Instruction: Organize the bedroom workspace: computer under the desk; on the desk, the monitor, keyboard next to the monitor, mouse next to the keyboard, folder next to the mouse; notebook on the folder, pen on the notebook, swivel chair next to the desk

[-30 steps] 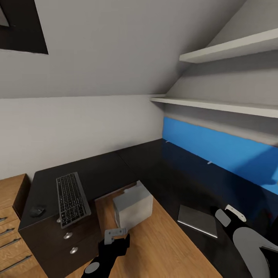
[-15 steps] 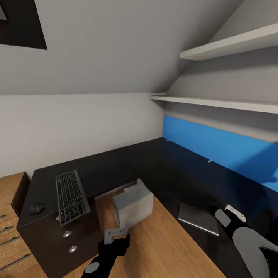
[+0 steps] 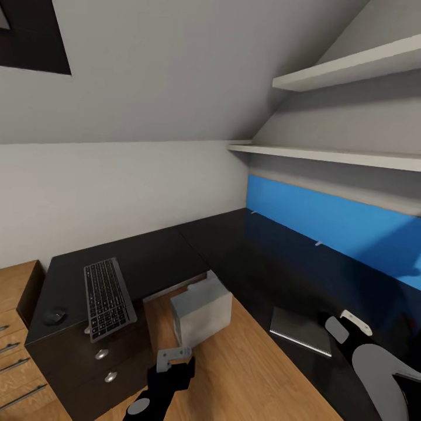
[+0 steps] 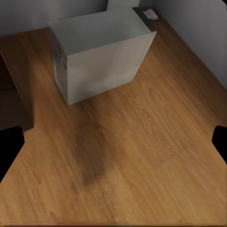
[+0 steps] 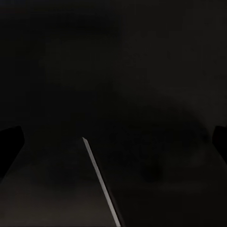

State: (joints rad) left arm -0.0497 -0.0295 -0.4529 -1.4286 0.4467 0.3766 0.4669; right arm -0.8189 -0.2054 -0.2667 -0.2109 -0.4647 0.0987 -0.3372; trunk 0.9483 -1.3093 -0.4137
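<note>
The black L-shaped desk [image 3: 234, 257] with its blue back panel fills the corner. On its left wing lie the grey keyboard [image 3: 108, 298] and, left of it, the small black mouse [image 3: 54, 316]. The grey-white computer [image 3: 202, 313] stands on the wooden floor in the desk's inner corner; the left wrist view shows the computer [image 4: 101, 52] from above. A thin grey notebook [image 3: 301, 330] lies on the right wing, its edge [image 5: 100, 182] visible in the right wrist view. My left gripper [image 3: 172, 356] hangs open over the floor near the computer. My right gripper [image 3: 348, 324] hovers open beside the notebook.
Two white shelves [image 3: 327, 155] run along the right wall above the blue panel. Black drawers with silver knobs [image 3: 102, 354] sit under the keyboard. A light wooden cabinet [image 3: 14, 327] stands at the far left. A dark skylight frame [image 3: 35, 35] is at the upper left.
The whole picture shifted slightly a second ago, so the camera moved. The keyboard, mouse, computer and notebook keep their places, and both grippers hold still.
</note>
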